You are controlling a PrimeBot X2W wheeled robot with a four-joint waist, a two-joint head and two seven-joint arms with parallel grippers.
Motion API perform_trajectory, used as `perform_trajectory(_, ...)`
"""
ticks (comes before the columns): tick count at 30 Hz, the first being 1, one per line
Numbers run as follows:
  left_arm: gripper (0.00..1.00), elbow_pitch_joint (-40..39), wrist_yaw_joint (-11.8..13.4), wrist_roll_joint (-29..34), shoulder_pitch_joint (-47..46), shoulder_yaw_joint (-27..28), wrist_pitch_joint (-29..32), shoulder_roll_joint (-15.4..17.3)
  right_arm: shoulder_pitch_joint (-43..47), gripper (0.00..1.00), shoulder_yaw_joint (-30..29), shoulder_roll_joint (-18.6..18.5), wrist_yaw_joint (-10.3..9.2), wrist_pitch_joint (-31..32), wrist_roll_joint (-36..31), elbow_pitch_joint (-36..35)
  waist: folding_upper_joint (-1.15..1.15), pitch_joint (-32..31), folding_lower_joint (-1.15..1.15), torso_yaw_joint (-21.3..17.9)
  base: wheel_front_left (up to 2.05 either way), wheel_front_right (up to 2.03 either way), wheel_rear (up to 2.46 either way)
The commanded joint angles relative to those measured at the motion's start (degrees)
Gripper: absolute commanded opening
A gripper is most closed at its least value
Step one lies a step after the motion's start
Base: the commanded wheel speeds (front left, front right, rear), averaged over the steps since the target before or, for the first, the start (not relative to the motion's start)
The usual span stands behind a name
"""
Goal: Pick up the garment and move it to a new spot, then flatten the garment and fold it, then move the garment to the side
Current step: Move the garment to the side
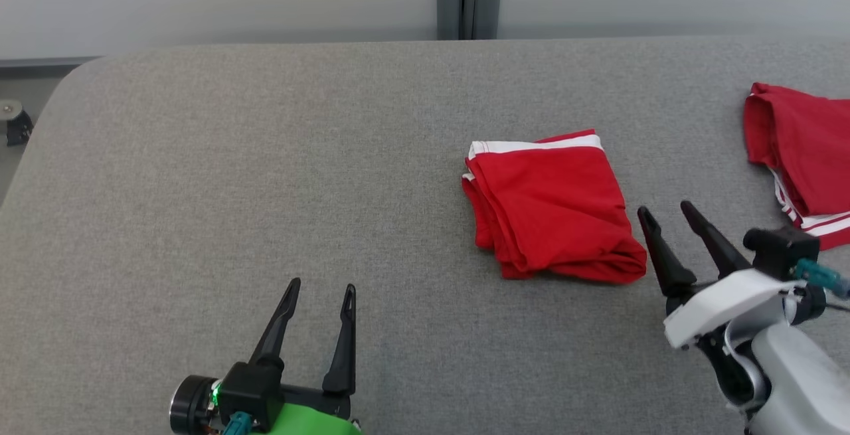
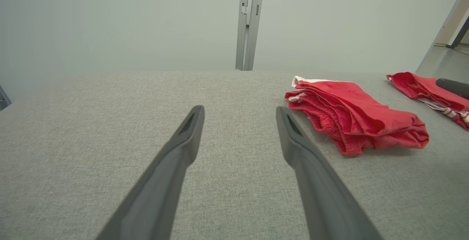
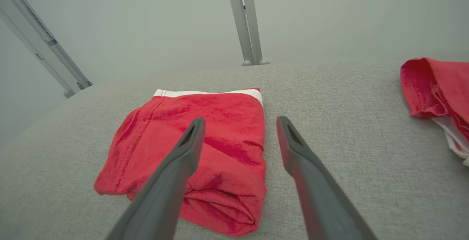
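folded red garment (image 1: 554,212) on grey surface (image 1: 265,156): lies just ahead-left of the right gripper (image 1: 665,209), jaws released and empty; left gripper (image 1: 323,285), likewise released, well apart.

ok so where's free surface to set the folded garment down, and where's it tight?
Widest bare stretch: left half of the table, from the folded garment out to the rounded left corner, ahead of the left gripper. A narrower strip lies between it and the second red garment, crowded by the open right gripper.
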Motion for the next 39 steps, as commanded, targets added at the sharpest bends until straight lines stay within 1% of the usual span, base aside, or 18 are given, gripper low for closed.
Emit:
perform_trajectory(1, 1.00, -0.32, -0.32, -0.27, -1.41, -0.24, 0.00, 0.12, -2.95, 1.00, 1.18, -1.04, -0.01, 1.14, 3.26, 1.45, 0.00, 2.47, 0.00, 1.12, 0.00, 0.00, 0.00)
perform_trajectory(4, 1.00, -0.58, -0.61, -0.72, -2.93, -1.10, 0.00, 0.12, -7.73, 1.00, 4.11, -4.30, -0.01, 4.46, 9.21, 5.01, 0.00, 4.22, 0.00, 2.25, 0.00, 0.00, 0.00)
perform_trajectory(8, 1.00, -0.76, -0.77, -1.86, -4.41, -2.34, 0.00, 0.12, -12.01, 1.00, 8.35, -6.71, 0.00, 9.93, 15.98, 8.62, 0.00, 5.79, 0.00, 3.89, 0.00, 0.00, 0.00)
perform_trajectory(10, 1.00, -0.77, -0.60, -2.44, -4.99, -2.74, 0.00, 0.12, -13.59, 1.00, 10.06, -8.10, 0.00, 12.02, 18.15, 10.44, 0.00, 6.36, 0.00, 4.59, 0.00, 0.00, 0.00)
perform_trajectory(13, 1.00, -0.74, -0.91, -3.45, -5.37, -3.24, 0.00, 0.12, -15.46, 1.00, 12.96, -8.99, 0.00, 12.96, 20.13, 12.40, 0.00, 6.90, 0.00, 5.46, 0.00, 0.00, 0.00)
perform_trajectory(14, 1.00, -0.72, -0.96, -3.70, -5.39, -3.37, 0.00, 0.12, -15.79, 0.88, 13.84, -9.32, 0.00, 13.15, 20.48, 13.02, 0.00, 7.00, 0.00, 5.65, 0.00, 0.00, 0.00)
perform_trajectory(15, 1.00, -0.70, -0.98, -3.90, -5.43, -3.43, 0.00, 0.12, -16.12, 0.71, 14.83, -9.56, 0.00, 13.28, 21.03, 13.80, 0.00, 7.08, 0.00, 5.78, 0.00, 0.00, 0.00)
perform_trajectory(16, 1.00, -0.69, -1.03, -3.95, -5.48, -3.50, 0.00, 0.12, -16.47, 0.47, 15.43, -9.90, 0.00, 13.37, 21.17, 14.80, 0.00, 7.14, 0.00, 5.86, 0.00, 0.00, 0.00)
perform_trajectory(17, 1.00, -0.69, -1.11, -3.98, -5.55, -3.51, 0.00, 0.12, -16.90, 0.44, 16.29, -10.29, -0.01, 13.39, 20.99, 15.71, 0.00, 7.22, 0.00, 5.92, 0.00, 0.00, 0.00)
perform_trajectory(18, 1.00, -0.75, -1.14, -4.00, -5.56, -3.50, 0.00, 0.12, -17.22, 0.38, 16.97, -10.45, -0.01, 13.34, 20.77, 16.45, 0.00, 7.29, 0.00, 5.89, 0.00, 0.00, 0.00)
perform_trajectory(19, 1.00, -0.81, -1.14, -4.01, -5.53, -3.42, 0.00, 0.12, -17.63, 0.27, 17.84, -10.46, -0.01, 13.10, 20.60, 17.26, 0.00, 7.36, 0.00, 5.72, 0.00, 0.00, 0.00)
perform_trajectory(20, 1.00, -0.77, -1.18, -3.97, -5.50, -3.35, 0.00, 0.12, -17.88, 0.04, 18.52, -10.44, -0.01, 12.85, 20.55, 17.64, 0.00, 7.43, 0.00, 5.48, 0.00, 0.00, 0.00)
perform_trajectory(21, 1.00, -0.65, -1.34, -3.85, -5.56, -3.33, 0.00, 0.12, -18.05, 0.00, 19.31, -10.53, -0.01, 12.58, 20.86, 17.98, 0.00, 7.50, 0.00, 5.20, 0.00, 0.00, 0.00)
perform_trajectory(26, 1.00, -0.46, -1.64, -3.20, -5.82, -2.89, 0.00, 0.12, -19.75, 0.00, 22.92, -13.49, -0.06, 9.02, 18.48, 18.75, 0.00, 7.41, 0.00, 3.21, 0.00, 0.00, 0.00)
perform_trajectory(31, 1.00, -0.68, -1.87, -2.10, -5.69, -2.12, 0.00, 0.12, -21.86, 0.00, 25.95, -18.27, -0.05, 6.27, 14.63, 18.89, 0.00, 7.46, 0.00, -0.02, 0.00, 0.00, 0.00)
perform_trajectory(36, 1.00, -0.55, -2.63, -1.00, -6.03, -1.41, 0.00, 0.12, -24.85, 0.00, 26.57, -23.58, -0.05, 5.30, 11.91, 18.39, 0.00, 8.37, 0.00, -3.34, 0.00, 0.00, 0.00)
perform_trajectory(39, 1.00, -0.64, -2.92, -0.44, -6.72, -1.08, 0.00, 0.12, -27.35, 0.00, 25.97, -26.75, -0.05, 4.90, 10.22, 18.26, 0.00, 9.35, 0.00, -4.62, 0.00, 0.00, 0.00)
